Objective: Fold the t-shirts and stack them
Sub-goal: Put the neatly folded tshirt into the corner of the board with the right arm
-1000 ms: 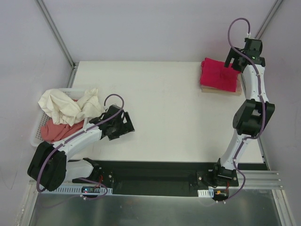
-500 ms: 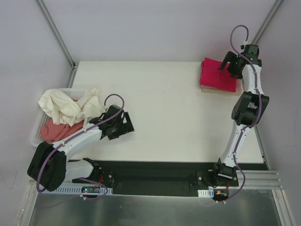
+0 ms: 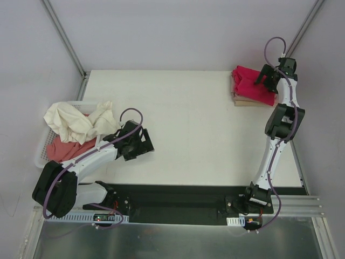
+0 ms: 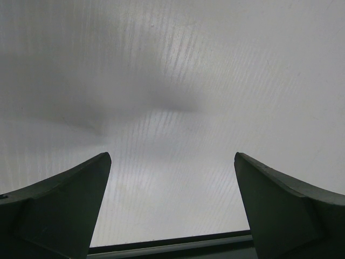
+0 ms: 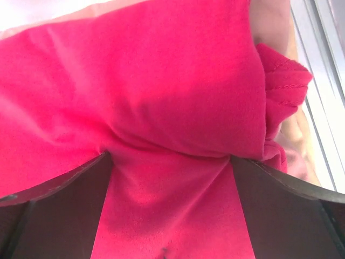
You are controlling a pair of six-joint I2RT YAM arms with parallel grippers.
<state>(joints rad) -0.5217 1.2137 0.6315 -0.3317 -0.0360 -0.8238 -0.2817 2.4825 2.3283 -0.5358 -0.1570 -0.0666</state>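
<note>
From above, a white plastic lattice basket [image 3: 40, 154] sits at the left edge of the white table [image 3: 188, 118]. It is heaped with crumpled cream fabric t-shirts [image 3: 75, 121] lying over a salmon-pink t-shirt [image 3: 62, 150]. The left gripper [image 3: 141, 144] hangs just beside the basket over bare tabletop, with nothing in its way. In the far right corner a folded crimson-red t-shirt [image 3: 248, 83] lies on a folded tan t-shirt [image 3: 249, 101]. The right gripper [image 3: 264, 78] is down on the red one's right side, and its arm covers part of the stack's edge.

Through the left wrist camera, the left gripper [image 4: 172, 216] has its dark fingers [image 4: 59, 210] wide apart, with only pale table surface between them.

Through the right wrist camera, the right gripper [image 5: 172, 216] also stands spread wide. Its fingers [image 5: 54, 216] press into the crimson-red t-shirt [image 5: 161, 97], which puckers between them but is not pinched. The tan t-shirt [image 5: 272, 24] peeks out at the upper right.
</note>
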